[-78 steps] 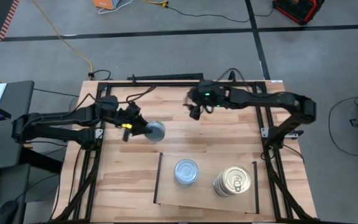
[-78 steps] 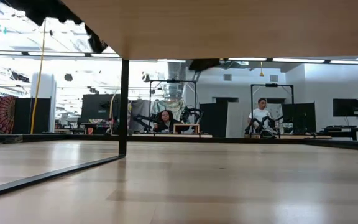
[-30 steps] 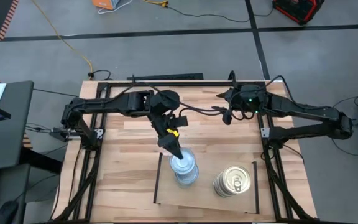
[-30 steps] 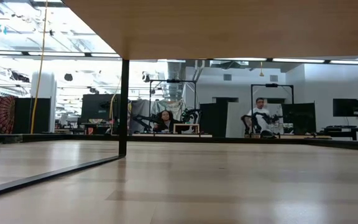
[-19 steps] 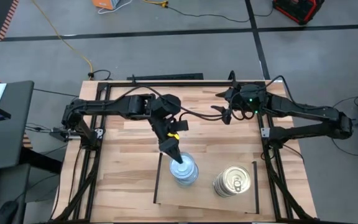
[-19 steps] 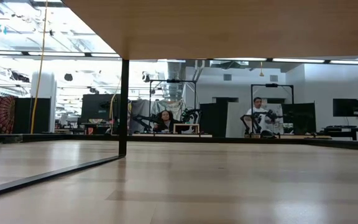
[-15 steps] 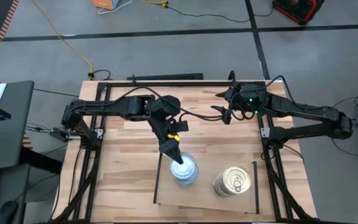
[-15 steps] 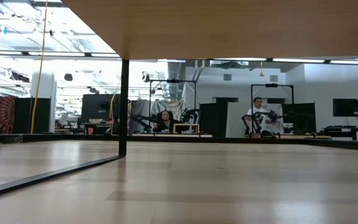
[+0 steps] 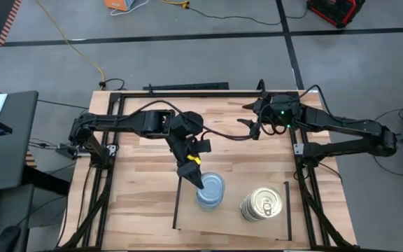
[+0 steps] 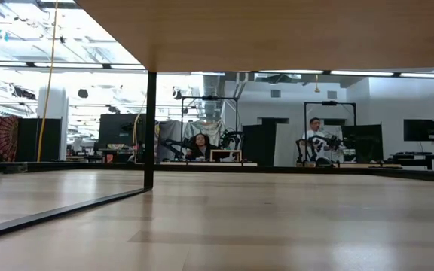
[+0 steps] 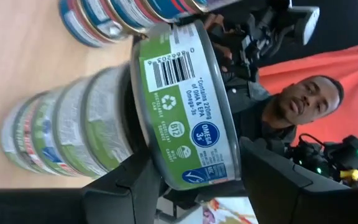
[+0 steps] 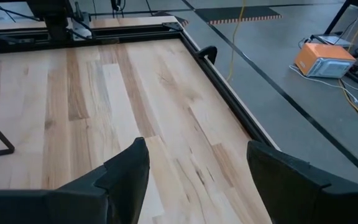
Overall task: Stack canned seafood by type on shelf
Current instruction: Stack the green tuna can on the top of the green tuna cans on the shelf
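Item 1. Hazards, judged from the lie of things.
- Feared most: toppling of the tall stack of flat round silvery-blue-lidded metal tins [image 9: 210,190], standing on the left half of the shelf. Cause: left claw [image 9: 194,178] set hard against the stack's upper rim, astride the top green-labelled tin [image 11: 188,99]. Any sideways drag on withdrawal judged likely to shove that tin off centre.
- Grip or release of that tin could not be told: claw sat close on either side, contact not resolved. Top tin looked slightly offset from the tins beneath in the left wrist view, so a crooked seat counted as a second risk.
- Spill towards the neighbouring stack thought possible, both stacks standing near each other.

Item 2. Holders and contents, nearest first.
- Flat pale wooden shelf board with thin black end strips [image 9: 233,180], raised above the plank-striped wooden counter [image 9: 138,183]. Carried two stacks, sorted by lid.
- Right half: stack of flat round gold pull-tab-lidded tins [image 9: 262,204], free of both claws.
- Left half: the silvery-blue stack noted above; exact count not readable.
- No loose tins seen on the counter.

Item 3. Farther off.
- Right claw [image 9: 252,130] hung above the counter's far side, well apart from the shelf, jaws spread wide, nothing held.
- Beyond the counter: a seated person [image 11: 303,99], glimpsed past the top tin.
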Robot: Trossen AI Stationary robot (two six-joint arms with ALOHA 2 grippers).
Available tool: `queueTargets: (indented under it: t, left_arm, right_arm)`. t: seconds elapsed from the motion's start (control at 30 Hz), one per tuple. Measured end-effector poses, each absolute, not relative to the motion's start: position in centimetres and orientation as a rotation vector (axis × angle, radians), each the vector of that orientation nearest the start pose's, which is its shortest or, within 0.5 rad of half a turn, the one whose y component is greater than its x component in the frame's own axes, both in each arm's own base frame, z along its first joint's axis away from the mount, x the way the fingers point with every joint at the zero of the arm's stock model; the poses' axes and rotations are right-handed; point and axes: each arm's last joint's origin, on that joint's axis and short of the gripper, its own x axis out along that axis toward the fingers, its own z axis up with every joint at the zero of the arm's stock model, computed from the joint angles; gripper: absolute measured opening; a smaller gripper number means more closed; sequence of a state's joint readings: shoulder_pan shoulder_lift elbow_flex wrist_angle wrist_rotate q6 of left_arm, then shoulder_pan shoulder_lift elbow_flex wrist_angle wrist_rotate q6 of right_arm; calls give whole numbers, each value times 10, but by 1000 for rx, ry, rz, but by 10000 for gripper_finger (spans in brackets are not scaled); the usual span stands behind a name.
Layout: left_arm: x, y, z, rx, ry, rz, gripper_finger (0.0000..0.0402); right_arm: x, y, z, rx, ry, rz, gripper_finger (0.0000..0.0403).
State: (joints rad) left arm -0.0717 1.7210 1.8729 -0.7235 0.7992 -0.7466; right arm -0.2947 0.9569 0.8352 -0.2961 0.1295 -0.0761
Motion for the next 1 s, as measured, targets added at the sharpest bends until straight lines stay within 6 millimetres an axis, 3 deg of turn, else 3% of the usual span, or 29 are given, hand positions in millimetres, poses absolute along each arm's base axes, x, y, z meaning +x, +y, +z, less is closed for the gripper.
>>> queueTargets:
  t: [0.27, 1.0]
  left_arm:
    - [361, -61, 414, -887, 883, -671, 175]
    - [362, -59, 414, -951, 903, -627, 163]
  right_arm:
    - [197, -64, 312, -36, 416, -403, 295]
    - [197, -64, 312, -24, 411, -404, 295]
